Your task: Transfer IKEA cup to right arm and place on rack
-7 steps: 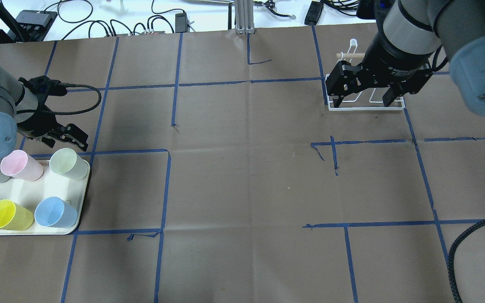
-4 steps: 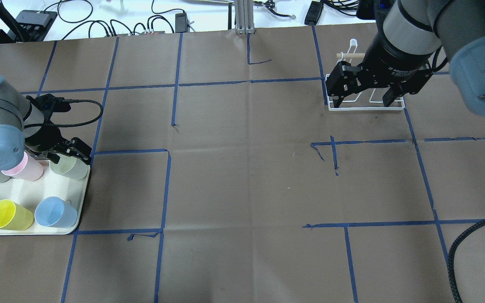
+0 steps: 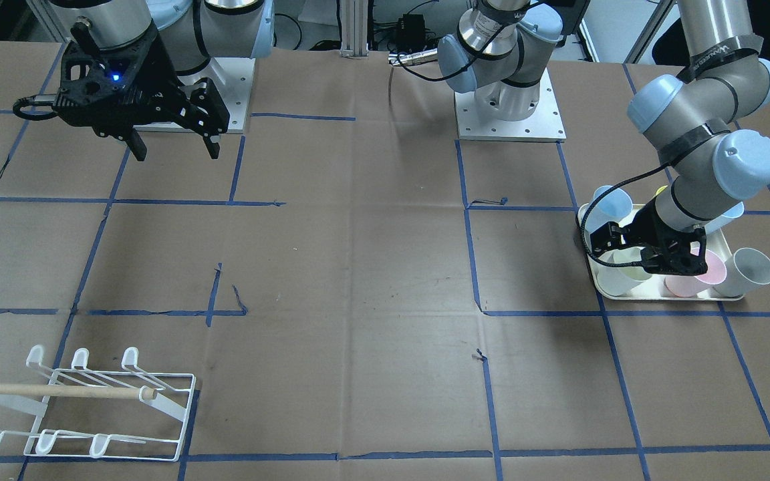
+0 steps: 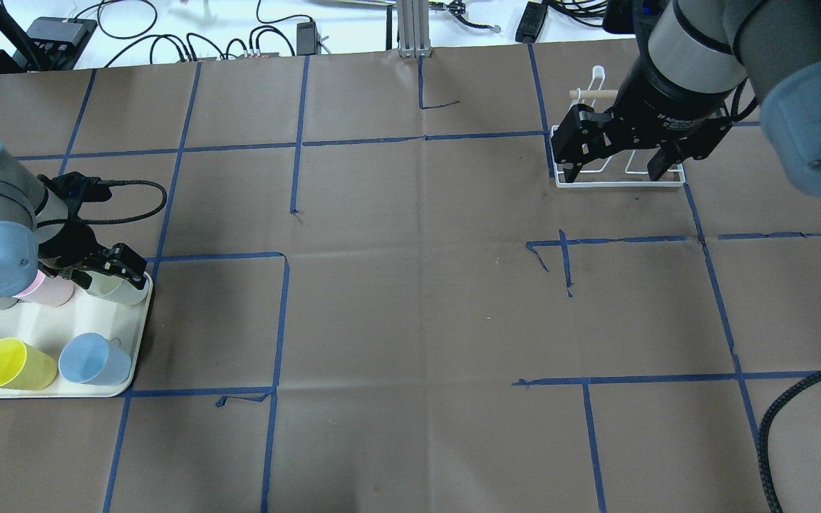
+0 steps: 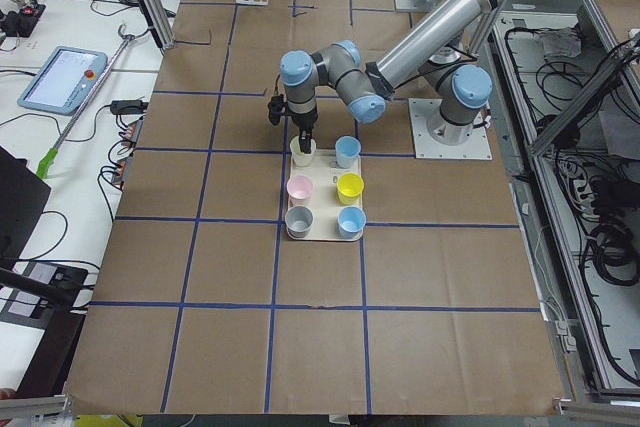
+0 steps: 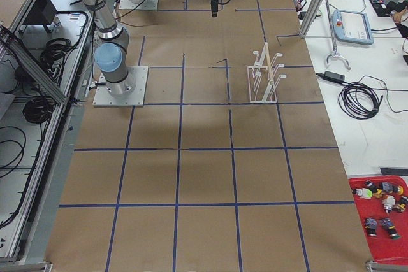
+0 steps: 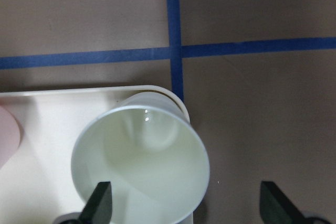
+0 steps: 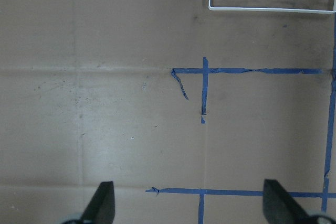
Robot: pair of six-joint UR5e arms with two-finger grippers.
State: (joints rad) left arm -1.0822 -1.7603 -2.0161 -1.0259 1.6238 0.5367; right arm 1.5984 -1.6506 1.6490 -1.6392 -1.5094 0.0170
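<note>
Two fingers of the black left end effector, spread apart, straddle one wall of the upright pale green plastic cup: one over its open mouth, one outside. The cup's long axis is vertical. It stands in a corner of the cream rounded tray. Well apart across the brown-papered table, the right end effector hangs empty, fingers apart, short of the low white wire rack.
</note>
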